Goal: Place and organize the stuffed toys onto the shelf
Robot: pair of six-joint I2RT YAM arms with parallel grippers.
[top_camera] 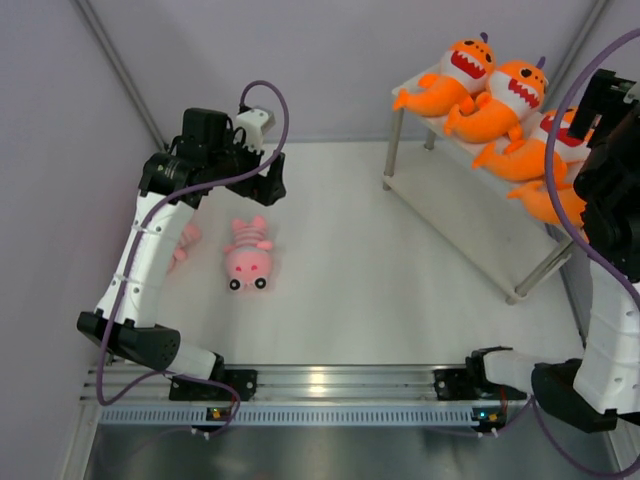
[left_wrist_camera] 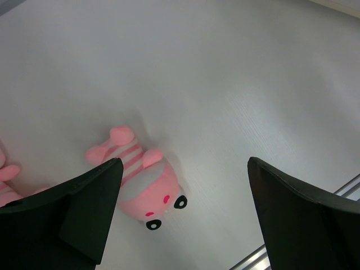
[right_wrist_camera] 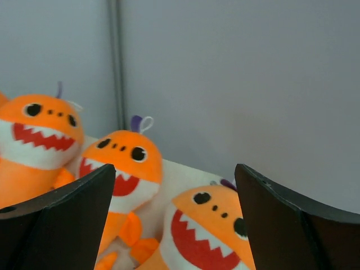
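Observation:
Several orange shark stuffed toys sit in a row on the top board of the shelf (top_camera: 455, 205) at the right: one (top_camera: 457, 75), another (top_camera: 503, 105), a third (top_camera: 530, 155), and a further one half hidden by my right arm. My right gripper (top_camera: 605, 100) hovers open over them; its wrist view shows three sharks (right_wrist_camera: 39, 126) (right_wrist_camera: 121, 160) (right_wrist_camera: 211, 225) beyond its spread jaws (right_wrist_camera: 174, 169). A pink striped stuffed toy (top_camera: 248, 258) (left_wrist_camera: 143, 188) lies on the table under my open left gripper (top_camera: 265, 180) (left_wrist_camera: 183, 166). Another pink one (top_camera: 185, 243) (left_wrist_camera: 5, 174) peeks out beside my left arm.
The shelf's lower board is bare, and its thin metal legs (top_camera: 392, 150) stand on the table. A metal rail (top_camera: 330, 385) (left_wrist_camera: 349, 188) runs along the near edge between the arm bases. Grey walls with a pole (right_wrist_camera: 115, 62) close in the left, back and right.

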